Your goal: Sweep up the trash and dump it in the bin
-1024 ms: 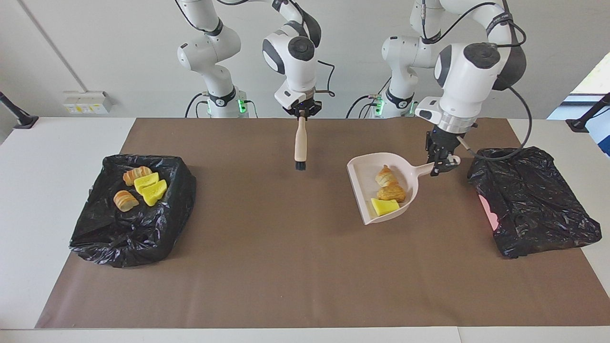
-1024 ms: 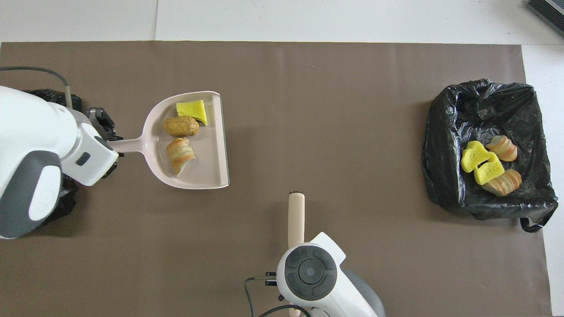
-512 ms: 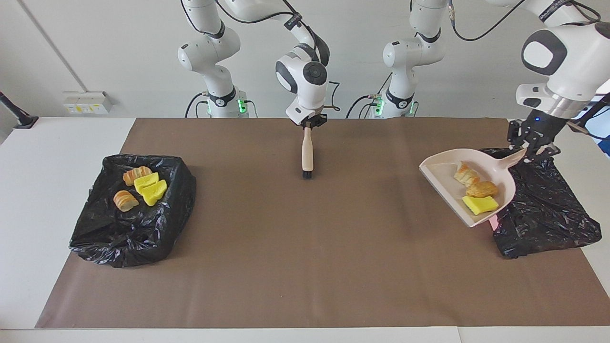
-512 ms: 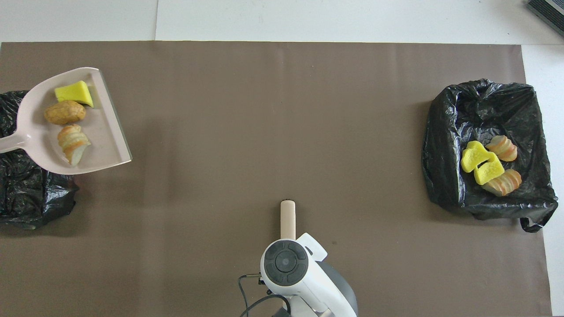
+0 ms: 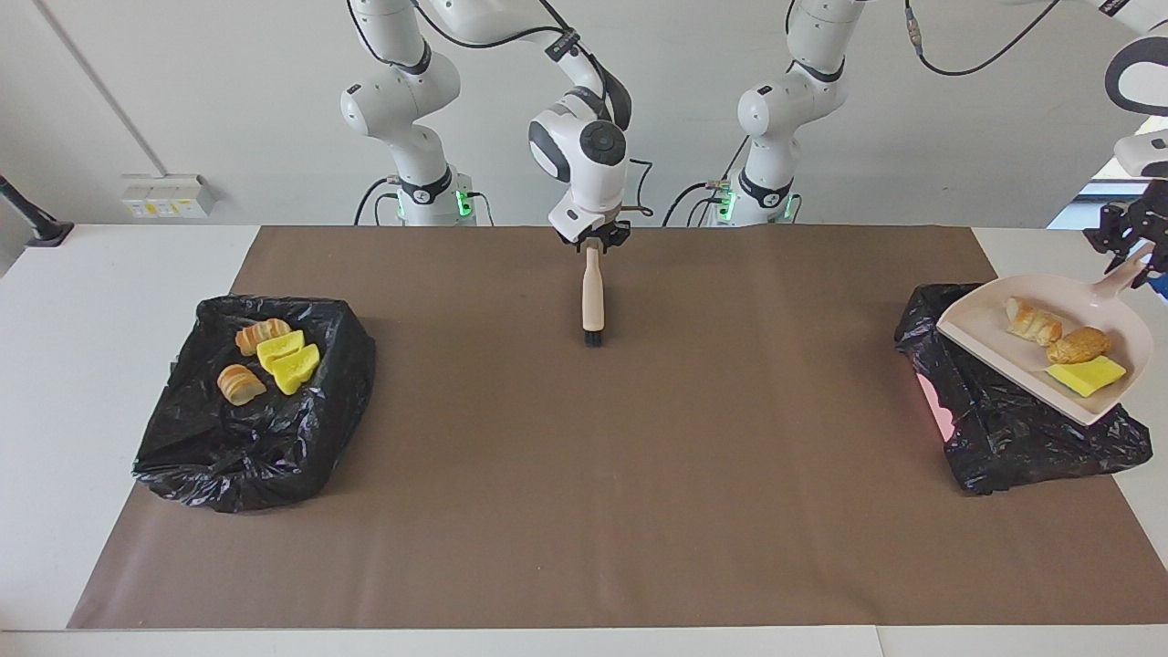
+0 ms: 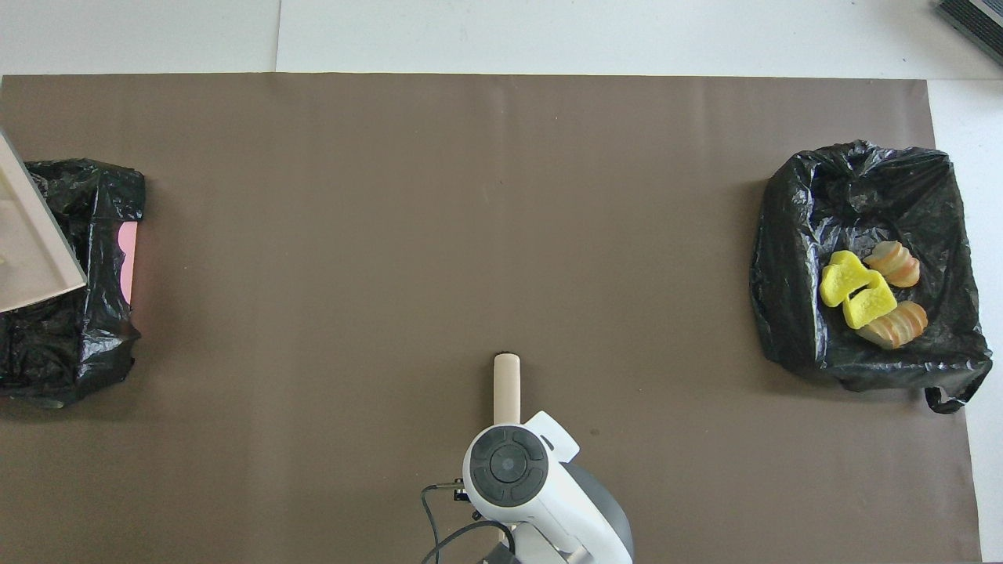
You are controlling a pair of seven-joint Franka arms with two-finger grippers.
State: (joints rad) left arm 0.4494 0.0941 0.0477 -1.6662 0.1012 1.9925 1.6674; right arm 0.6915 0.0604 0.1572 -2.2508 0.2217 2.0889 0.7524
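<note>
Trash chunks [image 5: 1063, 345], three of them, ride in the pink dustpan [image 5: 981, 324], which the left tool [image 5: 1131, 251] pinches by its handle above the black-bagged bin [image 5: 1004, 429] at the left arm's end of the tabletop [image 5: 109, 274]; overhead, only a corner of the pan shows, cut off at the edge. Four more chunks [image 5: 269, 358] lie in a second black bag [image 5: 255, 438] at the right arm's end. The right tool [image 5: 595, 239] sits at the handle end of the level brush [image 5: 592, 297], its grip unreadable, with bare brown mat [image 5: 584, 474] between the bags.
</note>
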